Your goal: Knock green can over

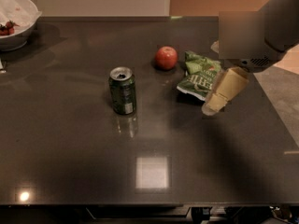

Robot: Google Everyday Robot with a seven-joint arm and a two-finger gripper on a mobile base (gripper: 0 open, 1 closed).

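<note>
My gripper (210, 107) hangs over the right side of the dark desk (70, 148). Its pale tan tip slants down and to the left, well above the surface. My arm (275, 22) comes in from the far right corner. From this angle I cannot tell whether the gripper is open or closed, and it holds nothing that can be seen.

The green can (122, 91) stands upright left of the desk's centre, about midway between the far edge and the near edge. Its silver lid and pull-tab face up, and a faint reflection shows in the glossy top just below it. The can is well apart from my gripper, with bare desk between the two.

A red apple (166, 58) sits closer to the far edge, to the right of the can and apart from it. Just right of the apple lies a crinkled green chip bag (198, 76), flat on the desk. My gripper's tip is just beside the bag's near right corner, and its upper part overlaps the bag's right side in this view. I cannot tell whether they touch.

A white bowl (14, 20) with a few red pieces inside rests at the far left corner. A square patch of glare (152, 171) shines on the surface near the middle of the near edge, and a smaller bright spot (23, 196) sits by the near left corner.
</note>
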